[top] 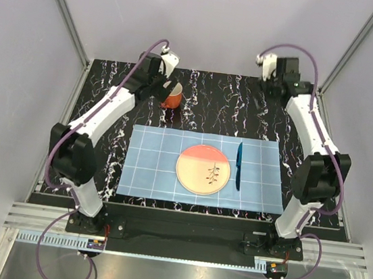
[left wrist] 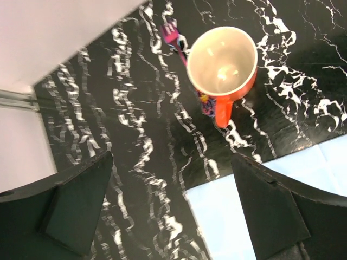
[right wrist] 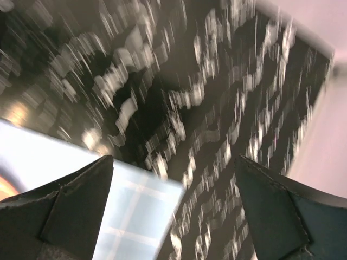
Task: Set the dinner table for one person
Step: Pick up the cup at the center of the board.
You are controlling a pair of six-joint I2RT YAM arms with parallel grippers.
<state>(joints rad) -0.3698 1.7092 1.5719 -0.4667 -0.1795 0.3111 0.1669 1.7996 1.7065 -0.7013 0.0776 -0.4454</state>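
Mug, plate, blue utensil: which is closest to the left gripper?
The orange mug, standing on the bare table just ahead of the open left gripper. The plate and blue utensil lie on the mat, farther off.

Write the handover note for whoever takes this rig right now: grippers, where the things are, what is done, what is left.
Left gripper: open and empty, hovering just short of the orange mug.
Right gripper: open and empty, over the far right of the dinner table, near the mat's corner.
Done: the light-blue checked mat is laid, the plate sits at its centre, and a blue utensil lies on the mat right of the plate.
Left: the mug stands upright off the mat at the table's far left. A colourful item lies against it, but I cannot tell what it is. The likely next step is to bring the mug to the setting.
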